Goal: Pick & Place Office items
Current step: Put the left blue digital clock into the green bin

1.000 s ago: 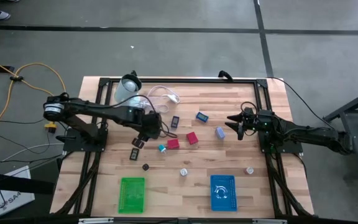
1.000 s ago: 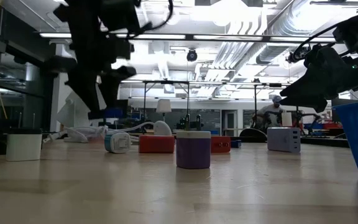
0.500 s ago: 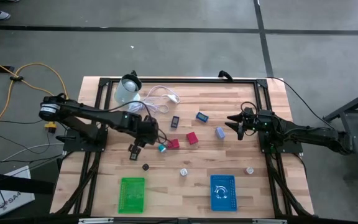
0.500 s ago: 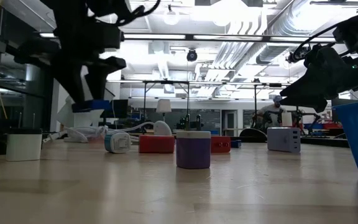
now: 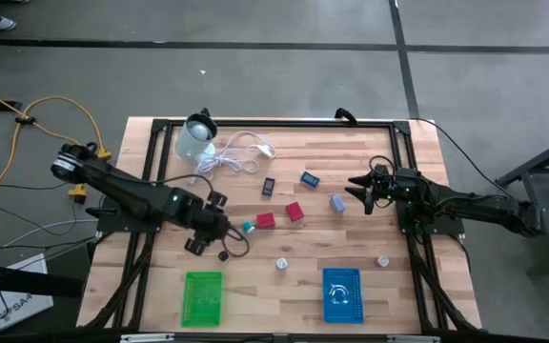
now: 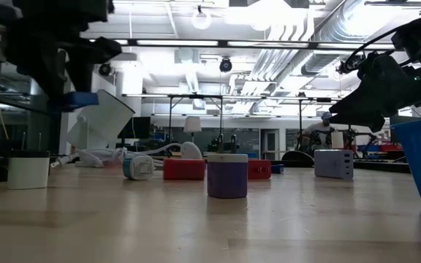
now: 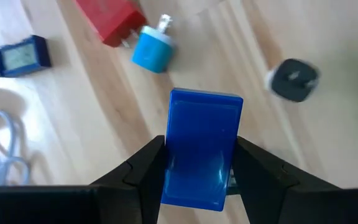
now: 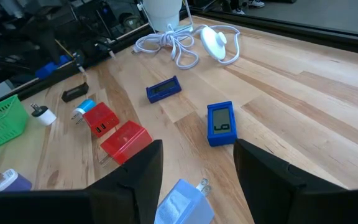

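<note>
Blue block in left hand.

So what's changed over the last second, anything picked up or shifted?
The left pincer, shut on a blue block, has carried it from near the red pieces toward the green basket. The right pincer stayed put, open above the pale blue plug. Nothing else on the table moved.

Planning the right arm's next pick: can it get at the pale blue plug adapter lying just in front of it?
Probably yes. The right end effector is open and empty, and the pale blue plug adapter lies between its fingers' line, with bare wood around it and nothing on top.
</note>
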`<state>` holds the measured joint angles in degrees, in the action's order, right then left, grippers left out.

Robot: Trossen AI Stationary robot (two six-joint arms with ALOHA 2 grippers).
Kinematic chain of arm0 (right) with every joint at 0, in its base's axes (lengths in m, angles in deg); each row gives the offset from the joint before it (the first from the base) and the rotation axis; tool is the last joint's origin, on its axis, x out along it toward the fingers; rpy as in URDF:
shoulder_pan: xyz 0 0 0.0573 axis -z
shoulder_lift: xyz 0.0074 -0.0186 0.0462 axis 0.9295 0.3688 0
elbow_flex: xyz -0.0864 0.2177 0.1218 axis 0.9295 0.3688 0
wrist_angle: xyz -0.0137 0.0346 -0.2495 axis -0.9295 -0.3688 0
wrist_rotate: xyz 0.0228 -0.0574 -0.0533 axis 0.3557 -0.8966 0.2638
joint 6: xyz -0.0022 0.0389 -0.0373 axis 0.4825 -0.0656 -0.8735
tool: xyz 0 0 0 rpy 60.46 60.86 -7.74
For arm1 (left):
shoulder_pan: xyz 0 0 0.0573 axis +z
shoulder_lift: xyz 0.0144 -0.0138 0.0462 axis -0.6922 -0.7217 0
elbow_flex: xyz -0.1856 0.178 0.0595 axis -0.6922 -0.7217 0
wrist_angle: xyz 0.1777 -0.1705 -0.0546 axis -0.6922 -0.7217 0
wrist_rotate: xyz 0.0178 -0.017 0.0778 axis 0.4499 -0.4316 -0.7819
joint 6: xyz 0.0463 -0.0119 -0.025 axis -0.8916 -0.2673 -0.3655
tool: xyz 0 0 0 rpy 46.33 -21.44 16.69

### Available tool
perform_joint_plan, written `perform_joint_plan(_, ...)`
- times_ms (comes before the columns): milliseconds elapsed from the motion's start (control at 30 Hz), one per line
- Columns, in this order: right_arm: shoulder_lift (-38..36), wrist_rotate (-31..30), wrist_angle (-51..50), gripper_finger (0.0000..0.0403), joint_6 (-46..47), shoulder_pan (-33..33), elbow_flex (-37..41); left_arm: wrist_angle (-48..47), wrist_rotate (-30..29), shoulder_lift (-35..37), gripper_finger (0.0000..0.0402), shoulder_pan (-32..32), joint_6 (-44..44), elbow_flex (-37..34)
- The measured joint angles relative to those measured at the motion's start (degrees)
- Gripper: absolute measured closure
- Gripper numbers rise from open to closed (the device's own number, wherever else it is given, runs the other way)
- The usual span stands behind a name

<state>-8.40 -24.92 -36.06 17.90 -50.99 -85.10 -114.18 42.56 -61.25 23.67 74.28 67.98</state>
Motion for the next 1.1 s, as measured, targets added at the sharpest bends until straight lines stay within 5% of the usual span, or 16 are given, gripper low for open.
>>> perform_joint_plan(433,-0.01,0.00,0.00,0.0219,0.00,0.01,0.01,-4.43,-0.81,0.41,0.0242,-8.19,14.56,0.14)
perform_joint_plan(1100,0.00,0.00,0.00,0.0219,0.00,0.00,0.02,-15.44,1.20,6.10,0.0242,-8.50,20.37,7.86)
